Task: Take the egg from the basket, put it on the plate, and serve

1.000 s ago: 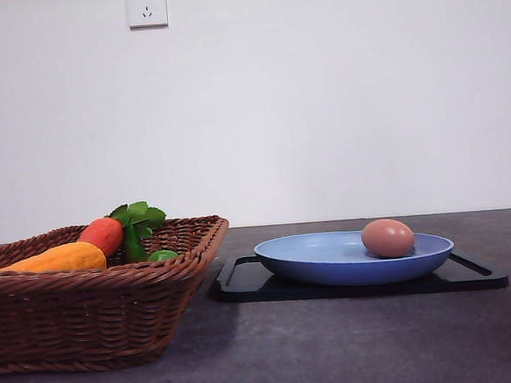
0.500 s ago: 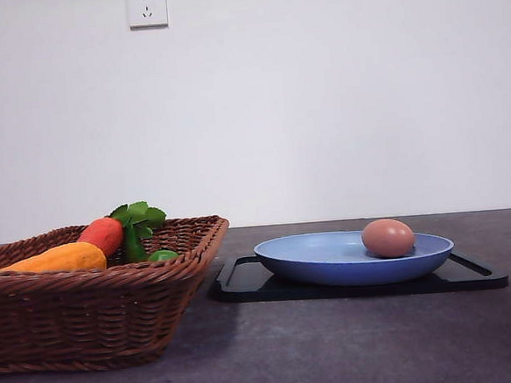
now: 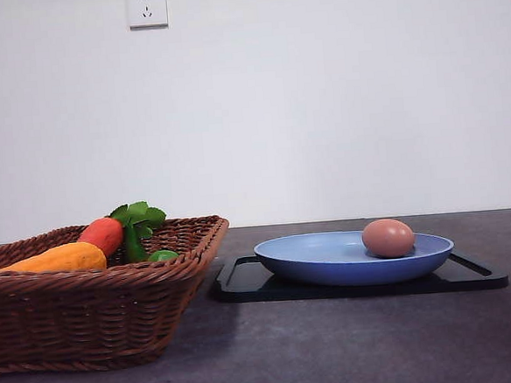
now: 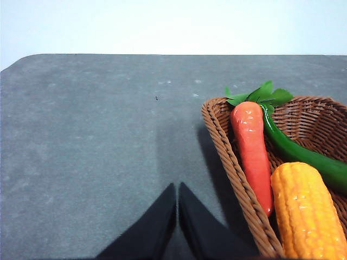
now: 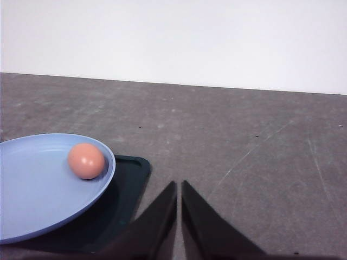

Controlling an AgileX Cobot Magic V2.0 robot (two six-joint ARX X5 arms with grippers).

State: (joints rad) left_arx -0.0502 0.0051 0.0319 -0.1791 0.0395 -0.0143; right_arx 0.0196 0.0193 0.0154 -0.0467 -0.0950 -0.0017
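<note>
Front view: on the left of the dark grey surface (image 3: 354, 351) stands the brown wicker basket (image 3: 96, 299), holding a yellow corn cob (image 3: 58, 258), an orange-red carrot (image 3: 102, 235) with green leaves, and a bit of green pepper (image 3: 163, 255) showing above the rim. To its right lies a flat black tray (image 3: 244, 280) carrying the light blue plate (image 3: 330, 261). The egg (image 3: 388, 237) rests in the plate, toward its right side, smooth, oval and pinkish-brown, far smaller than the plate.

Left wrist view: the left tool (image 4: 178, 187) has its two black fingers pressed together, gripping nothing, over bare surface just beside the basket's braided rim (image 4: 230, 162). In the basket the carrot (image 4: 252, 151), a long green pepper (image 4: 303, 157) and the corn cob (image 4: 306, 211) lie side by side.

Right wrist view: the right tool (image 5: 179, 184) is likewise closed on nothing, near the tray's corner (image 5: 130, 173). The egg (image 5: 86, 161) sits in the plate (image 5: 38, 189) close to the raised rim, its shell evenly matte with a soft highlight.
</note>
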